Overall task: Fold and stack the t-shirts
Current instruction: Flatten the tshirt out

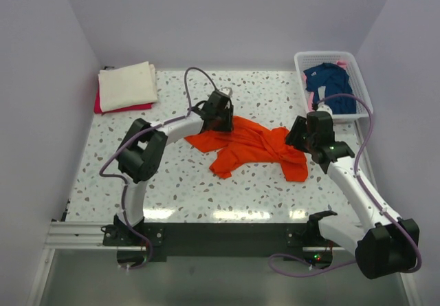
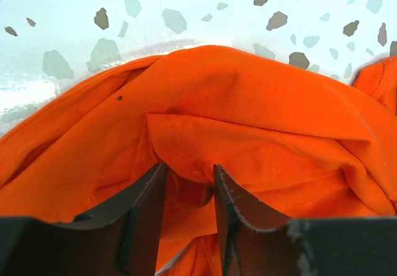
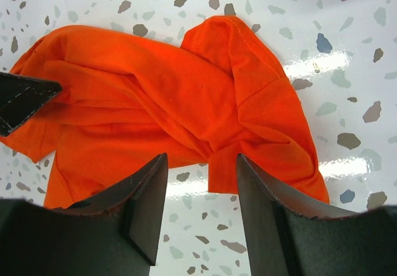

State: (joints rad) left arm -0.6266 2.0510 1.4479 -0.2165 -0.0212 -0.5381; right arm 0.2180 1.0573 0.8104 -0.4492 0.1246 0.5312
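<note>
Orange t-shirt (image 1: 251,146) lies crumpled mid-bench (image 1: 172,175). Its long axis runs roughly left to right, tilting from the far left toward the near right. One arm is at each end.

The left pincer (image 2: 189,177) is at the far-left end. Its jaws are still closing over a fold of orange cloth bunched between them (reads as a pinch about to be made on what looks like a hem or seam, though the contact itself is partly hidden).

The right pincer (image 3: 201,164) is at the right end, jaws wide and holding nothing. In the right wrist view the shirt lies straight ahead of it. A small tab of the lower edge points into the gap between the fingers, and bare bench shows below that. The sleeve with its stitched hem fans off to the right.

Judgement: the left side is about to be gripped, so the next move depends on the right arm, which is the nearer one for the right end. It needs to go forward and down onto that edge so the two arms can pull the shirt flat along its long axis. Risk is catching only one layer of the bunch.

Other shirts are well apart from this one:
- A cream t-shirt (image 1: 127,84) sits folded on top of a red t-shirt (image 1: 103,105) at the far-left corner.
- A navy t-shirt (image 1: 328,79) is loose in the white basket (image 1: 364,93) at the far right.
</note>
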